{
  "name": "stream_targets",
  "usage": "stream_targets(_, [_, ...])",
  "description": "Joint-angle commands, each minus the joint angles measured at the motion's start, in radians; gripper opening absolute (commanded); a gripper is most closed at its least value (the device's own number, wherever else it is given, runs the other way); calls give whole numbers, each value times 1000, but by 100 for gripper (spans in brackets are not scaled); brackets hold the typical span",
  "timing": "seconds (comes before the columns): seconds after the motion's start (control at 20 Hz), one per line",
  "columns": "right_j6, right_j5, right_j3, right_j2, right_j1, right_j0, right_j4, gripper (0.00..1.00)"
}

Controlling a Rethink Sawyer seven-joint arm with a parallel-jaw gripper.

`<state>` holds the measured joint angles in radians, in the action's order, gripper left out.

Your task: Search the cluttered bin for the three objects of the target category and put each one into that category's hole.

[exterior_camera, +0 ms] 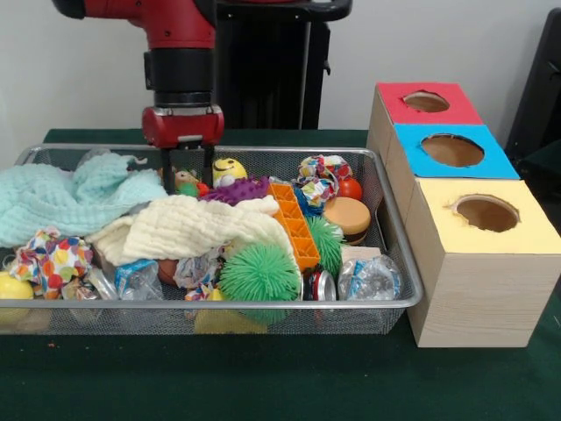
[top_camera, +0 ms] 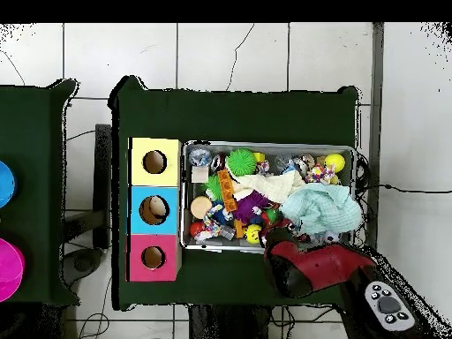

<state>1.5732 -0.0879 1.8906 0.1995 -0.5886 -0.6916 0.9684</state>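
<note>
Gripper (exterior_camera: 186, 168) — fingers parted — hangs inside the wire-mesh bin (exterior_camera: 399, 263).

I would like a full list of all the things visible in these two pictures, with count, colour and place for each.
wire mesh bin: one, silver, on the green table, left of the box in the front view
wooden box: one, pale wood, three round holes on top
holes: red surround farthest, blue surround middle, yellow surround nearest
spiky balls: two green, one large at the front, one smaller behind the orange block
spiky purple toy: one, mid bin
orange grid block: one, centre
cloths: one mint at left, one cream in the centre
yellow balls: two, one at the back, one at the front left
burger toy: one, tan, right side
gripper: one, black fingers open, lowered into the back of the bin
arm: one, red and black
</note>
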Motion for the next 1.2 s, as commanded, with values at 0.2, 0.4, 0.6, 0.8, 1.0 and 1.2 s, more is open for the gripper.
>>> stream_targets(0.2, [-31, 151, 17, 149, -76, -128, 48, 100])
stream_targets(0.4, [27, 126, -33, 24, 43, -52, 69, 100])
stream_targets(0.6, [83, 49, -60, -77, 151, 17, 64, 100])
stream_targets(0.8, [105, -9, -64, -136, 205, 57, 45, 100])
stream_targets(1.0, [104, -24, -54, -168, 220, 72, 30, 100])
stream_targets(1.2, [101, -65, -79, -210, 259, 90, 17, 100])
